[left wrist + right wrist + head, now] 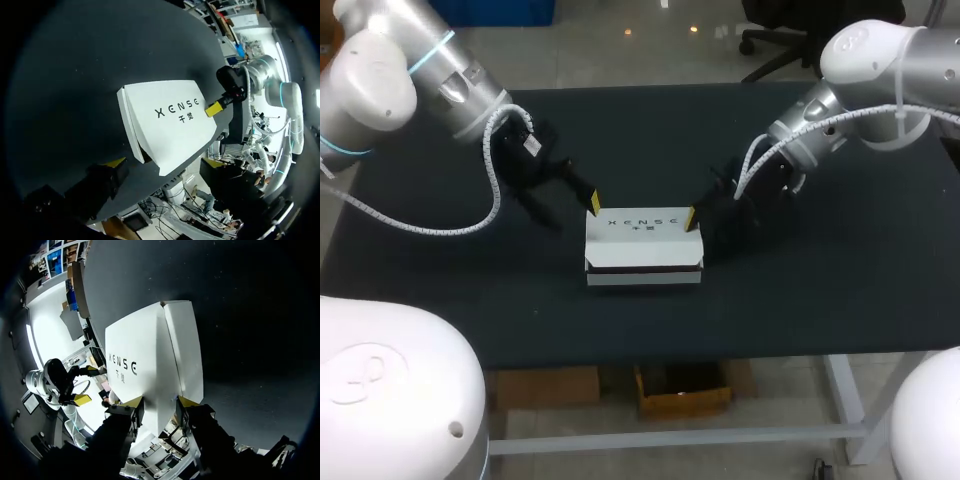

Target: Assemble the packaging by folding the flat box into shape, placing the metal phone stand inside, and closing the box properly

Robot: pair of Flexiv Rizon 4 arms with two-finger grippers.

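The white box (644,244) lies folded up, its printed lid on top, in the middle of the dark table. My left gripper (568,208) stands open at the box's left end, one yellow fingertip (118,162) beside the far corner and not gripping. At the right end my right gripper (695,222) has its two yellow tips on either side of the box's end (150,365), and in the right wrist view this gripper (158,403) is shut on it. No metal phone stand shows in any view.
The black table top (470,300) spreads bare around the box, with its front edge a short way in front of it. Both arms slant in from the back corners.
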